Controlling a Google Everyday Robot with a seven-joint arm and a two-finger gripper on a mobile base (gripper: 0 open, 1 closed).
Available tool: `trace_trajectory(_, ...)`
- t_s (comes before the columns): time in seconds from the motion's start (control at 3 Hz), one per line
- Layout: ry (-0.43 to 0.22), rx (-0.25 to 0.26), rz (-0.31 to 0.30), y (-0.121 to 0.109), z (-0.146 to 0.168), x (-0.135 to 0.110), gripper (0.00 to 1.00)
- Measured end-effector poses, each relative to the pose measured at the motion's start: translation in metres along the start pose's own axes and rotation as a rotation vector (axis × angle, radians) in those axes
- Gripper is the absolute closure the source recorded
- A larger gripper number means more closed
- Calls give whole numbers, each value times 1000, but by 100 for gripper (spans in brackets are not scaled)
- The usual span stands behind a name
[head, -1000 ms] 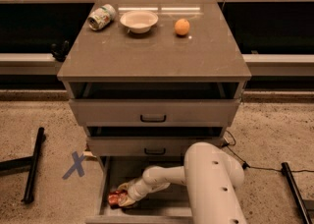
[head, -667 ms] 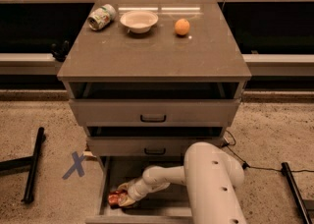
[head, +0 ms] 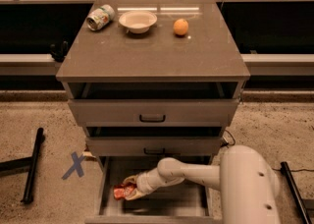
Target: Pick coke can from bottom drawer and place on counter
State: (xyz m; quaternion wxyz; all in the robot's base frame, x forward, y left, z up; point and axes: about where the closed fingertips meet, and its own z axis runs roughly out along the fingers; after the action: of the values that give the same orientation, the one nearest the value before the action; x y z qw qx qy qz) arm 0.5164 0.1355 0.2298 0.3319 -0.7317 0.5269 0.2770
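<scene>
Red and dented, the coke can [head: 118, 192] lies clasped between the fingers [head: 133, 196] of the gripper [head: 125, 191], lifted off the floor of the open bottom drawer [head: 169, 204]; part of the can pokes out beyond the fingertips; the white arm [head: 196, 174] stretches away behind the fingers; well above them, the counter [head: 152, 56] surface carries a green-and-white can [head: 100, 16], a bowl [head: 138, 21] and an orange [head: 180, 26].

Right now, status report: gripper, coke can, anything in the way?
Gripper lifted off bottom drawer's floor, at coke can. Coke can at drawer's left side in view. Counter holds green-and-white can, bowl, orange near back.
</scene>
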Motion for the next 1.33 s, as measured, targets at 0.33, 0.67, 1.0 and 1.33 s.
trace_trajectory(0.33,-51,82,-75,-1,-74,-29,100)
trace_trajectory(0.67,-52,79,-76,-1,-72,-30,100)
trace_trajectory(1.0,-54,110,-102,1,-91,-43,100)
trace_trajectory(1.33,-40,188,-170,0,-141,-80,100)
